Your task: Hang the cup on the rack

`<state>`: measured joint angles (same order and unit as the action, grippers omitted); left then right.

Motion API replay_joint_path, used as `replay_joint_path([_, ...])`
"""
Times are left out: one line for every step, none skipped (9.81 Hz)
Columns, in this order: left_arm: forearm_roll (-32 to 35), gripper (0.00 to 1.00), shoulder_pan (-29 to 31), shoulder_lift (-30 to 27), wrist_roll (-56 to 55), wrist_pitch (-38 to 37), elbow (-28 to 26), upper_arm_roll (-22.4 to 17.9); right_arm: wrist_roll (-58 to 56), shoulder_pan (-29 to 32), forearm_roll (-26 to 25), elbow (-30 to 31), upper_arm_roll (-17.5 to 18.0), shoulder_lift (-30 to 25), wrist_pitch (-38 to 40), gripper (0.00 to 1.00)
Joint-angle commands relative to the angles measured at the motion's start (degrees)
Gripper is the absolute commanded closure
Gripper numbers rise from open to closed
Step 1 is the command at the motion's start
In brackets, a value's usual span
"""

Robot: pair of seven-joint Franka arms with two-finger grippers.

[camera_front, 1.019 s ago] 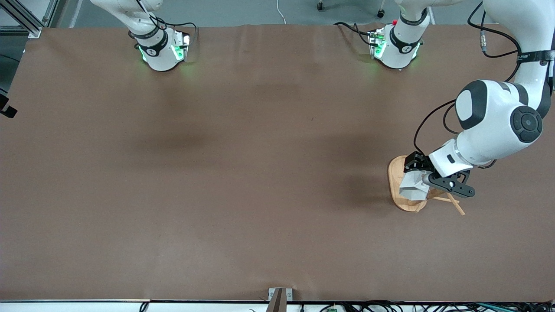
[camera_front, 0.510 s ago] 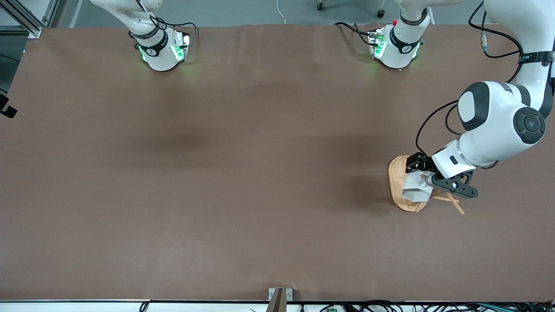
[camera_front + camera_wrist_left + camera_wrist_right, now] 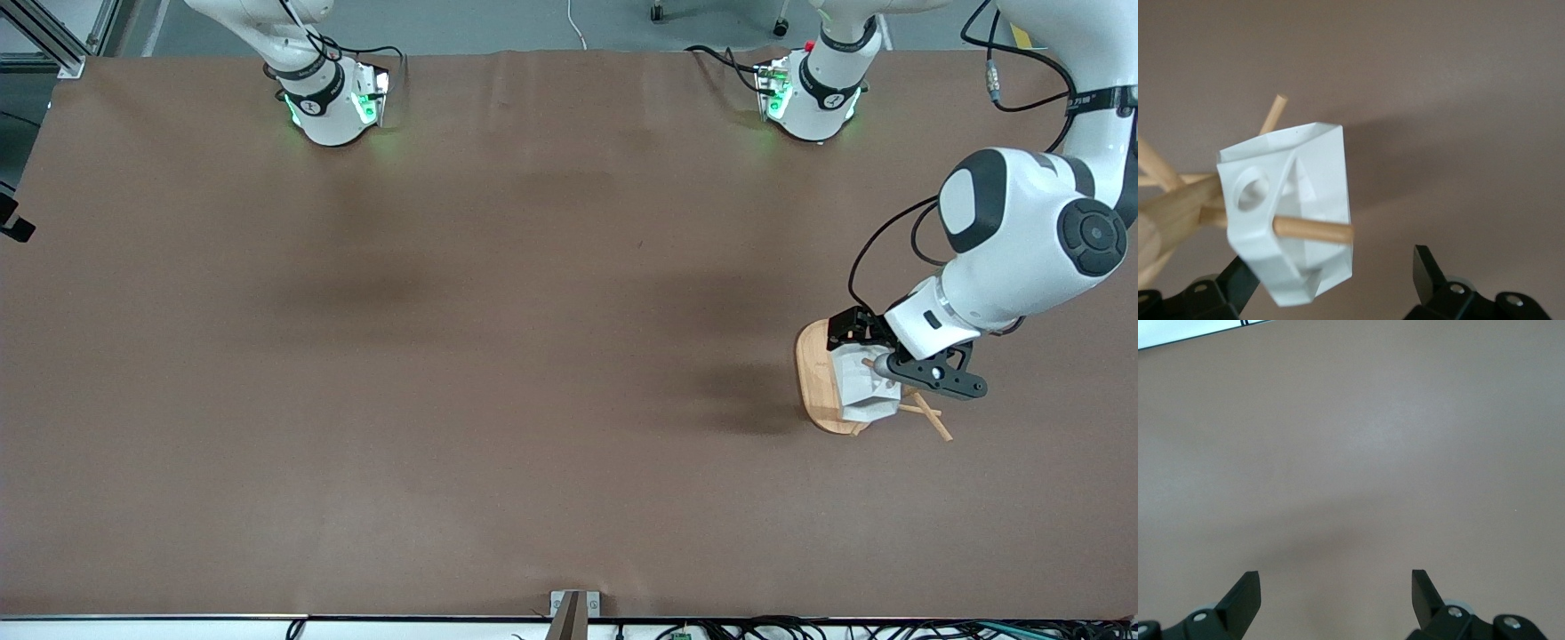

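One white faceted cup [image 3: 1288,213], one bamboo mug rack [image 3: 816,378] with one oval base, four pegs discernible, two robot arms, two grippers, left gripper [image 3: 1331,283], right gripper [image 3: 1336,597], one brown table [image 3: 498,356].

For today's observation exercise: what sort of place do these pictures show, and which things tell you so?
Probably a robotics lab bench. A brown-covered table carries two arm bases, cables trail along its edge, and the left pincer stands open beside a white cup on a bamboo rack.

- You have even, diffuse overhead light; no glare on the brown table [image 3: 498,373].
- Soft shadow lies beside the rack [image 3: 820,384].
- Left wrist view: the cup [image 3: 1293,213] shows slightly soft, edges blurred.
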<state>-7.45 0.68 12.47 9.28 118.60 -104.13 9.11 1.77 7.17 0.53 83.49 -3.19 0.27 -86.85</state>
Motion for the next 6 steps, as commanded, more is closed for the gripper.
replay_joint_path([-0.03,0.0,-0.5,-3.49,-4.08,-4.94,-1.42,0.98,-0.45,1.01,-0.88,1.06,0.9,-0.97,-0.34,0.0])
replay_joint_path([0.41,0.0,-0.51,-5.25,-6.36,-7.31,-1.42,1.25,-0.45,1.01,-0.88,1.06,0.9,-0.97,-0.34,0.0])
replay_joint_path([1.46,0.0,-0.07,-7.26,-8.12,-10.12,-1.42,2.56,-0.45,1.01,-0.88,1.06,0.9,-0.97,-0.42,0.0])
replay_joint_path([4.17,0.0,0.11,-9.81,-10.75,-12.67,-1.33,2.92,-0.45,1.01,-0.88,1.06,0.9,-0.97,-0.42,0.0])
replay_joint_path([7.07,0.0,-0.06,-11.92,-12.08,-14.87,-1.25,3.01,-0.45,1.01,-0.88,1.06,0.9,-0.97,-0.42,0.0])
replay_joint_path([8.4,0.0,0.02,-13.51,-12.1,-16.02,-0.46,3.02,-0.45,1.01,-0.88,1.06,0.9,-0.97,-0.34,0.0])
